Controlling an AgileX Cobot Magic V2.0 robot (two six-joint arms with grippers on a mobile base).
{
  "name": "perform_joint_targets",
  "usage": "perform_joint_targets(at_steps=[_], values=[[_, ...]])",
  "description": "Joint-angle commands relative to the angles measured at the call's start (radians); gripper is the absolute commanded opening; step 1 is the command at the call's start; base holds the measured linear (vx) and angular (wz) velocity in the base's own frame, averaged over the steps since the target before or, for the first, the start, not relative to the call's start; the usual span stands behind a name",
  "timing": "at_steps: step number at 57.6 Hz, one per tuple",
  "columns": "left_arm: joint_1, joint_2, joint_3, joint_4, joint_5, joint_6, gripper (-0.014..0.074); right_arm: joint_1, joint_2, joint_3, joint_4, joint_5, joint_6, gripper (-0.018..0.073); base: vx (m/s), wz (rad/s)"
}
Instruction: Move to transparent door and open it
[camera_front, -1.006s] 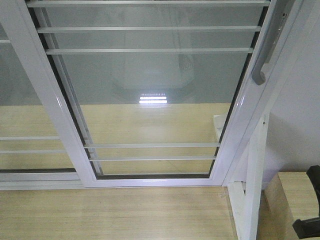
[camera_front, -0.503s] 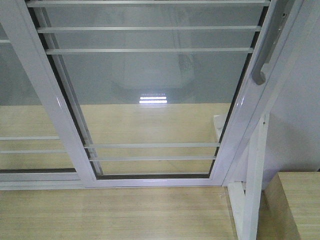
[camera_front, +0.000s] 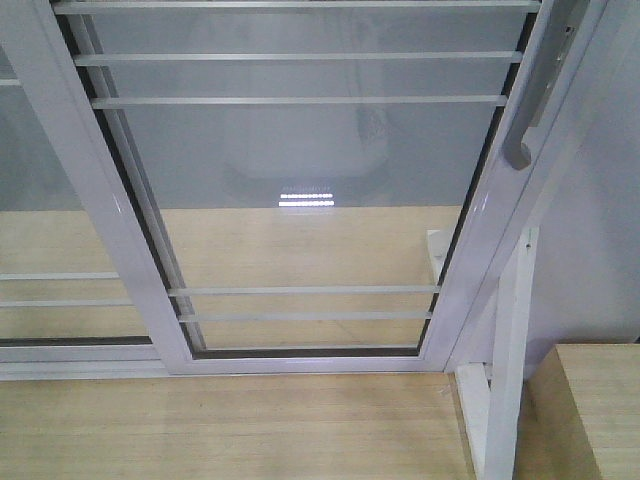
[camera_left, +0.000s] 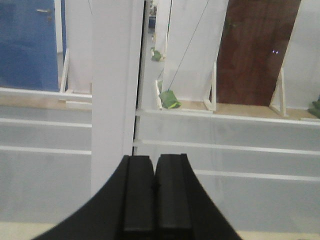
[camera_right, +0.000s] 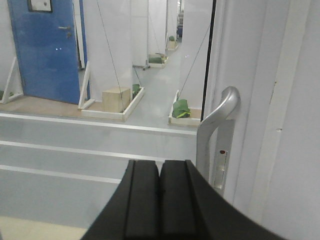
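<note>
1. My left gripper (camera_left: 154, 165), left wrist view: the two black fingers (camera_left: 139, 195) lie pressed together with nothing between them. They point at a white upright frame member (camera_left: 115, 90) and the glass on either side of it.
2. My right gripper (camera_right: 160, 167), right wrist view: its fingers (camera_right: 176, 200) are likewise closed pad to pad and hold nothing. They are apart from the handle (camera_right: 220, 125), which stands just beyond them to the right.
3. The wooden floor (camera_front: 230, 430), front view: pale planks run up to the bottom rail. A white brace (camera_front: 505, 380) and a pale wooden block (camera_front: 600, 410) stand at the right.
4. The transparent door (camera_front: 300, 200) fills the centre of the front view. It is clear glass in a glossy white frame, crossed by thin white horizontal bars grouped near the top and near the bottom. A bright striped light reflects mid-pane.
5. The handle is a curved grey bar fixed to the door's right stile, at the upper right of the front view.
6. The neighbouring glass panel (camera_front: 40, 240) lies to the door's left, white-framed with similar bars.
7. Beyond the glass I see a blue door (camera_right: 45, 50), a brown door (camera_left: 255, 50) and green bundles (camera_right: 181, 107) at the foot of white columns.
</note>
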Motion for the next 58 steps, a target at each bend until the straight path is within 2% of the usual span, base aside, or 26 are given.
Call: perform_joint_targets(at_steps=[1, 12, 20, 29, 37, 44, 50, 58], values=[[0.001, 0.041, -0.039, -0.001, -0.072, -0.007, 0.0004, -0.005, 0.033, -0.038, -0.004, -0.067, -0.010, 0.0000, 0.00, 0.00], [0.001, 0.075, -0.039, -0.007, -0.044, -0.007, 0.0024, -0.005, 0.055, -0.038, -0.005, -0.036, -0.012, 0.0027, 0.00, 0.00], [0.001, 0.075, -0.039, -0.007, -0.042, -0.007, 0.0084, -0.005, 0.055, -0.038, -0.005, -0.008, -0.039, 0.0108, 0.00, 0.00], [0.001, 0.075, -0.039, -0.006, -0.044, -0.007, 0.0229, -0.005, 0.055, -0.038, -0.005, 0.010, -0.073, 0.0297, 0.00, 0.00], [0.001, 0.075, -0.039, -0.006, -0.041, -0.007, 0.0400, -0.005, 0.055, -0.038, -0.004, 0.009, -0.073, 0.0530, 0.00, 0.00], [0.001, 0.075, -0.039, -0.007, -0.031, -0.017, 0.0520, -0.005, 0.055, -0.038, -0.004, 0.005, -0.070, 0.0659, 0.00, 0.00], [0.001, 0.075, -0.039, -0.007, -0.012, -0.017, 0.0570, -0.005, 0.074, -0.038, -0.004, 0.007, -0.070, 0.0689, 0.00, 0.00], [0.001, 0.075, -0.039, -0.006, 0.019, -0.017, 0.0570, -0.024, 0.103, -0.038, -0.035, 0.007, -0.070, 0.0680, 0.00, 0.00]])
